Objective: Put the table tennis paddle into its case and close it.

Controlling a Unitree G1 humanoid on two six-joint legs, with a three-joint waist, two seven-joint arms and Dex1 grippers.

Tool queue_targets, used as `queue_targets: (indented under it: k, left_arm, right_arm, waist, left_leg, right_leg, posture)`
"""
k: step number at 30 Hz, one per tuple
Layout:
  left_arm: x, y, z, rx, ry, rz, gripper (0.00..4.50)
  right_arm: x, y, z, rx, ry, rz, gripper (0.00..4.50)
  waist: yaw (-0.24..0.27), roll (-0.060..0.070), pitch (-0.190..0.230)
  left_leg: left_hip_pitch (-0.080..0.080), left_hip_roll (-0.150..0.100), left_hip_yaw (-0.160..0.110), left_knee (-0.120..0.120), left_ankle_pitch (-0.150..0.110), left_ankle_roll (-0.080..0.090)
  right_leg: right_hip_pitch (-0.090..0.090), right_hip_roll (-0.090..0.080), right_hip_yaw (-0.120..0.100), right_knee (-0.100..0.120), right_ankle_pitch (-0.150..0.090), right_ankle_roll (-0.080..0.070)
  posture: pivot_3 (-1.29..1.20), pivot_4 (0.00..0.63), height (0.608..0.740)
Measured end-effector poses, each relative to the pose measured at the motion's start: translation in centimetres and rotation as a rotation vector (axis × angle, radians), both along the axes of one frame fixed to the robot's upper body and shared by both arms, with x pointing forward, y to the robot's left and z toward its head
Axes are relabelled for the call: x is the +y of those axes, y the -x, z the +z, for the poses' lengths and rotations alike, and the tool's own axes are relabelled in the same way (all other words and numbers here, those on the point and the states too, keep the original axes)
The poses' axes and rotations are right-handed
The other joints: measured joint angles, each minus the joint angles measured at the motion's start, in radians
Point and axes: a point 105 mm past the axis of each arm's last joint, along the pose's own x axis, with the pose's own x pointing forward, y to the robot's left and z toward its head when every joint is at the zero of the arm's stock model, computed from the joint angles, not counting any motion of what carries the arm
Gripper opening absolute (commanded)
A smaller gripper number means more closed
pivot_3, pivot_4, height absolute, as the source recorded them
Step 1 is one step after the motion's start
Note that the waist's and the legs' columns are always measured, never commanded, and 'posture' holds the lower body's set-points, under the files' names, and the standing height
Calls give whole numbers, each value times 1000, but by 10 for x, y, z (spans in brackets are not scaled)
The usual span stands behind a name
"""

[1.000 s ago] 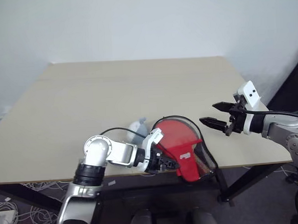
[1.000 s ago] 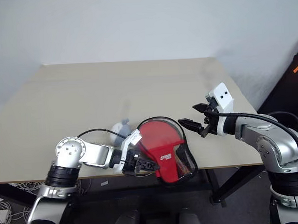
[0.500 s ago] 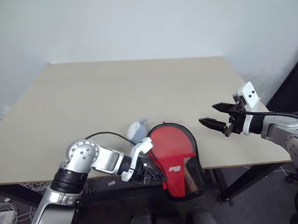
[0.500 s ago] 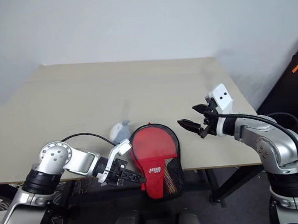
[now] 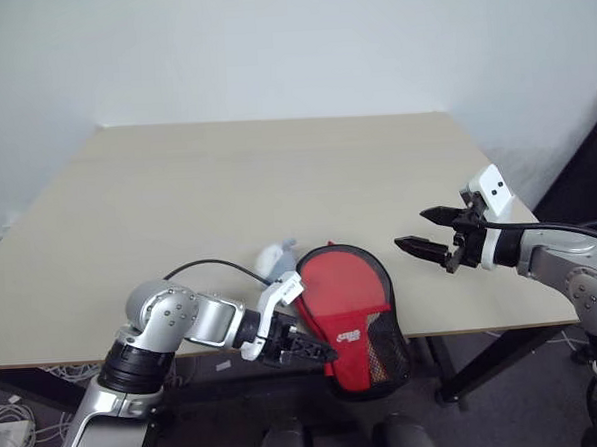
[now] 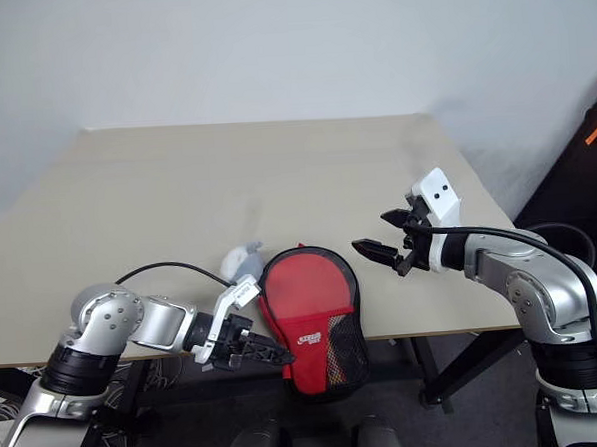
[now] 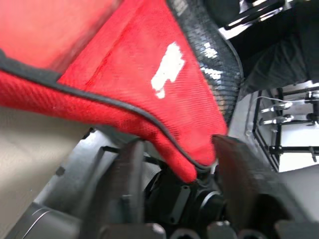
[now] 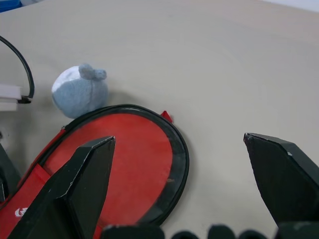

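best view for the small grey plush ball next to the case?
Right wrist view: the grey plush ball fills a clear patch of table, its whole outline visible, just apart from the red case. Both eye views show it small, partly behind the left arm. The left wrist view gives case fabric instead.

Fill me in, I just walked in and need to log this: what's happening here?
A two-armed robot is working on a red paddle case that lies shut at the table's near edge, its narrow end hanging over. The left gripper sits at that end, jaws apart around it. The right gripper hovers open beside the case. A small grey plush lies nearby.
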Motion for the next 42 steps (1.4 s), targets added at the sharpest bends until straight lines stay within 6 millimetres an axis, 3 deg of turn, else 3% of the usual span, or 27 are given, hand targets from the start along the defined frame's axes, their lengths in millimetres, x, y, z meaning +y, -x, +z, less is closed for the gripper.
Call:
queue_targets:
  k: [4, 5, 9, 13, 18, 20, 26, 32, 42]
  left_arm:
    - [11, -2, 10, -58, -24, -6, 4315]
    - [18, -3, 15, -103, -49, -10, 4471]
    - [36, -12, 34, -298, -107, -54, 4471]
    - [39, -33, 78, -533, -11, -112, 4471]
    - [61, -89, 116, -847, 31, 28, 4500]
    - [70, -104, 120, -907, 23, 93, 4500]
    - [107, -140, 99, -961, -36, 321, 4500]
    - [114, -132, 49, -827, -8, 406, 4500]
    - [106, -111, 15, -687, 121, 433, 4500]
  right_arm:
    - [1, 0, 1, -6, 0, 4, 4500]
    - [2, -1, 2, -8, -1, 5, 4500]
    - [4, -1, 3, -12, -9, 11, 4500]
    - [13, -2, 3, -13, -32, 36, 4500]
    - [30, -15, 4, -11, -72, 27, 2882]
    - [35, -18, 2, -11, -74, 23, 2172]
    - [74, -23, -16, 37, -110, 44, 73]
    - [99, -24, -38, 65, -82, 59, 24]
    - [112, -21, -70, 119, -38, 74, 24]
  waist:
    - [0, 0, 0]
    - [0, 0, 0]
    - [0, 0, 0]
    - [3, 1, 1]
    - [0, 1, 1]
    - [0, 1, 1]
    - [0, 1, 1]
    - [2, 1, 1]
    - [-1, 0, 1]
  left_leg:
    - [0, 0, 0, 0, 0, 0]
    - [0, 0, 0, 0, 0, 0]
    - [0, 0, 1, -1, -2, -4]
    - [0, 0, 1, -1, -2, -5]
    - [0, 1, 1, -2, 0, 0]
    - [0, 1, 2, -2, 0, 0]
    - [0, 1, 2, -2, 0, 0]
    - [-2, 1, 1, -2, 0, 0]
    - [-1, 2, 1, -2, 0, 0]
  right_leg:
    - [0, 0, 0, 0, 0, 0]
    - [-1, 0, 0, 0, 0, 0]
    - [-1, 0, 0, 0, 0, 0]
    - [-1, -1, -1, -1, 0, 0]
    - [-1, 0, -1, 0, 0, 0]
    - [-1, 0, 0, 0, 0, 0]
    - [-1, 0, 0, 0, 2, 3]
    - [-2, 0, -1, 0, 5, -2]
    - [-2, 0, -2, 1, 5, -2]
  posture:
    - [0, 0, 740]
    - [0, 0, 740]
    - [0, 0, 740]
    - [0, 0, 740]
    - [0, 0, 740]
    - [0, 0, 740]
    - [0, 0, 740]
    - [0, 0, 740]
    - [0, 0, 740]
